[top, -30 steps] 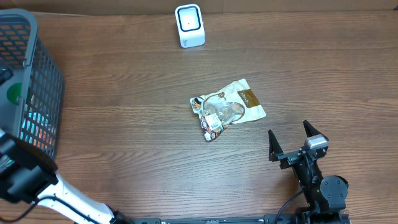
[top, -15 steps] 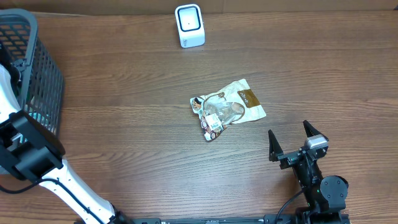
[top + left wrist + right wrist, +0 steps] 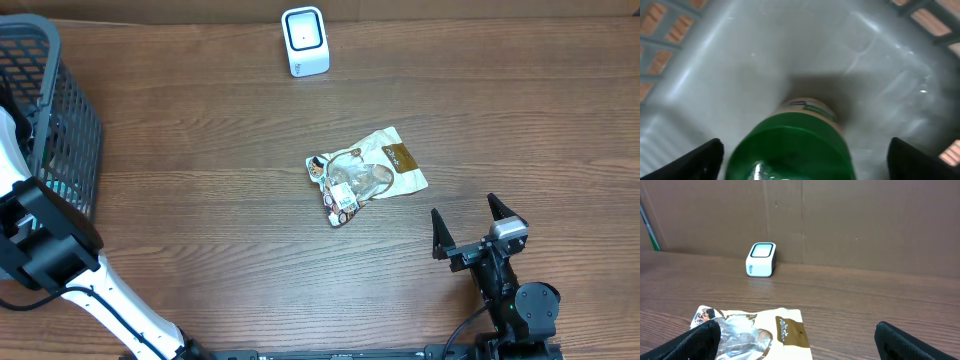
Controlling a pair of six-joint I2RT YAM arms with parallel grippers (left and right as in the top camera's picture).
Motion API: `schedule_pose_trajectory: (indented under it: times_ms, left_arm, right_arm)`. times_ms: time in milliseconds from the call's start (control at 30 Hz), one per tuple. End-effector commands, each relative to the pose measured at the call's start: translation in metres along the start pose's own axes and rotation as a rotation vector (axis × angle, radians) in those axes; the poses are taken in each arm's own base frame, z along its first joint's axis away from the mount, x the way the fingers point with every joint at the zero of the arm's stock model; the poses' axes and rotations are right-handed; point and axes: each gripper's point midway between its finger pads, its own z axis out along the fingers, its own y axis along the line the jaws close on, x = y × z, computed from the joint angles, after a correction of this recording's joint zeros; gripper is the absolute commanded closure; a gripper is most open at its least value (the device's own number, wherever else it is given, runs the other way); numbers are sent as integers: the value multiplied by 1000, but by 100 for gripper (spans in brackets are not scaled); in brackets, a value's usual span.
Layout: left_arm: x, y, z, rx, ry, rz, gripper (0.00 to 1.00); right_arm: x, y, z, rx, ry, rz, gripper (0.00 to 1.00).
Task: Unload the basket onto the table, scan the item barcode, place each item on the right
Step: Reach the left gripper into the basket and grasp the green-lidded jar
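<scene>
Down inside the grey basket (image 3: 75,130) at the left end of the bench (image 3: 200,230), the left end effector (image 3: 805,142) hangs wide open, straddling a green-capped bottle (image 3: 792,152) without gripping it. So I'd say the scan has barely started: it has to grab the bottle, lift it out and show its barcode to the white scanner (image 3: 304,40) at the far edge. The right end effector (image 3: 466,222) sits fully open and empty near a snack pouch (image 3: 365,175) mid-bench, and versus a second ago the left arm has swung into the basket while the pouch, scanner and right arm haven't budged.
</scene>
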Motion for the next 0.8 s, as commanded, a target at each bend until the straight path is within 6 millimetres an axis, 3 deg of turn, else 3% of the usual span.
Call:
schedule_pose_trajectory:
  times_ms: [0, 500, 667, 767]
  left_arm:
    - [3, -9, 5, 53, 18, -11, 15]
    - [19, -9, 34, 50, 76, -19, 21]
    - [18, -9, 34, 50, 73, -19, 41]
    - [19, -9, 34, 50, 75, -19, 44]
  right_arm:
    - [1, 0, 0, 0, -7, 3, 0]
    - [1, 0, 0, 0, -7, 3, 0]
    - [1, 0, 0, 0, -7, 3, 0]
    - [1, 0, 0, 0, -7, 3, 0]
